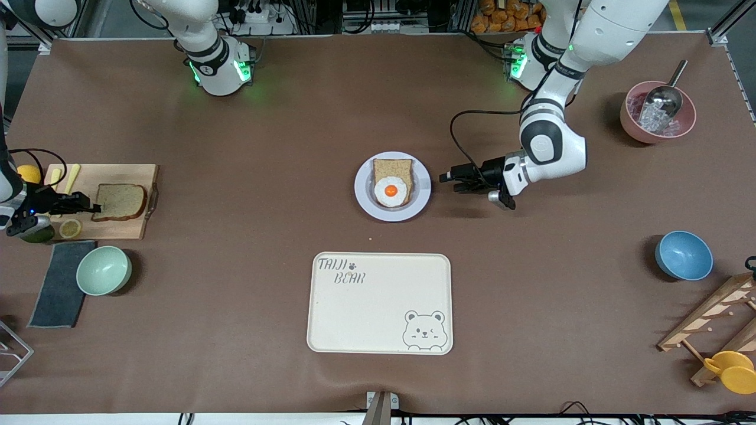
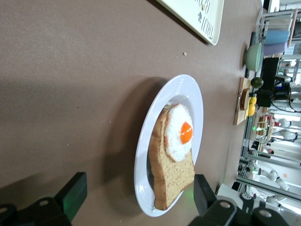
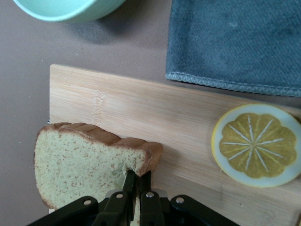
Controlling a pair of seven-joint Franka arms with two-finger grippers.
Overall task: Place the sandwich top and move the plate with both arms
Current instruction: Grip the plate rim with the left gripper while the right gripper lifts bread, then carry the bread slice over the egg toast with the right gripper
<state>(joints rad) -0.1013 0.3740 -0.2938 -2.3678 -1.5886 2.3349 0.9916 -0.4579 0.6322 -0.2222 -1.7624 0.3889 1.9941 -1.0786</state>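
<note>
The sandwich top (image 1: 121, 200), a plain brown speckled slice, lies on a wooden cutting board (image 1: 118, 231) at the right arm's end of the table. My right gripper (image 1: 90, 207) is shut on the slice's edge; the right wrist view shows the gripper (image 3: 137, 177) pinching the crust of the slice (image 3: 80, 169). The lavender-grey plate (image 1: 363, 190) sits mid-table with a bread slice bearing a fried egg (image 1: 390, 190). My left gripper (image 1: 447, 177) is open, low beside the plate on the left arm's side. In the left wrist view the gripper (image 2: 138, 200) faces the plate's rim (image 2: 141, 155).
A cream bear-printed tray (image 1: 378, 304) lies nearer the front camera than the plate. A mint bowl (image 1: 103, 270), a grey cloth (image 1: 59, 283) and a lemon slice (image 1: 69, 228) sit by the board. A blue bowl (image 1: 683, 255), a pink bowl with a scoop (image 1: 657, 112) and a wooden rack (image 1: 714, 319) stand at the left arm's end.
</note>
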